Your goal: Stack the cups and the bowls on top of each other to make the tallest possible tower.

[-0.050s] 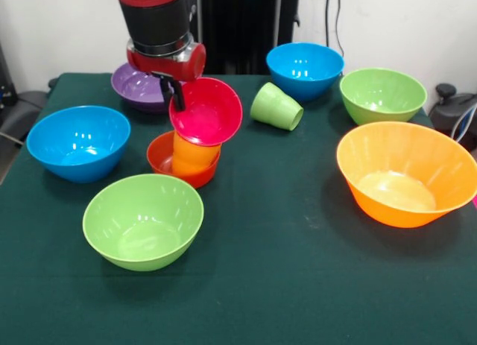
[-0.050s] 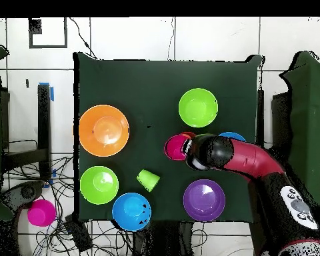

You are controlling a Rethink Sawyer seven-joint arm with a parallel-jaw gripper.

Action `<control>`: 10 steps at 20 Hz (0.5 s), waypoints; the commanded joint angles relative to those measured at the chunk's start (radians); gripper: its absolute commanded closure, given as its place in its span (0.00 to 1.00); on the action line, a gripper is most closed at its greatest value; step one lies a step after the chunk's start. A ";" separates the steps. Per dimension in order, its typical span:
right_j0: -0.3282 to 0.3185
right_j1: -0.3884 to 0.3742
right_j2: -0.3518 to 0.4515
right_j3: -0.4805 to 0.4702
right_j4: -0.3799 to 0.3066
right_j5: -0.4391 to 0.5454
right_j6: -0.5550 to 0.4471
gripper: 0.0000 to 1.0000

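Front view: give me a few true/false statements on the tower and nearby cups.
1. The magenta bowl sits level on the orange cup. False: it is tilted, opening toward the camera.
2. The orange cup stands inside the small red-orange bowl. True.
3. The light green cup stands upright. False: it lies on its side.
4. The gripper is at the magenta bowl's rim. True.

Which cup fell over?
The light green cup, lying on its side between the magenta bowl and the far blue bowl. The orange cup stands upright inside the small red-orange bowl.
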 commanded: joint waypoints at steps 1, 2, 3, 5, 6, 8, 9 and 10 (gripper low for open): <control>-0.013 0.046 0.015 -0.078 -0.118 -0.081 -0.074 1.00; -0.016 0.048 0.018 -0.085 -0.120 -0.072 -0.077 1.00; -0.016 0.049 0.018 -0.089 -0.123 -0.067 -0.075 1.00; -0.016 0.050 0.021 -0.102 -0.129 -0.053 -0.074 1.00; -0.016 0.052 0.022 -0.111 -0.130 -0.044 -0.076 1.00; -0.019 0.053 0.025 -0.120 -0.132 -0.037 -0.082 1.00; -0.022 0.053 0.026 -0.122 -0.135 -0.036 -0.085 1.00; -0.026 0.052 0.027 -0.124 -0.138 -0.041 -0.088 1.00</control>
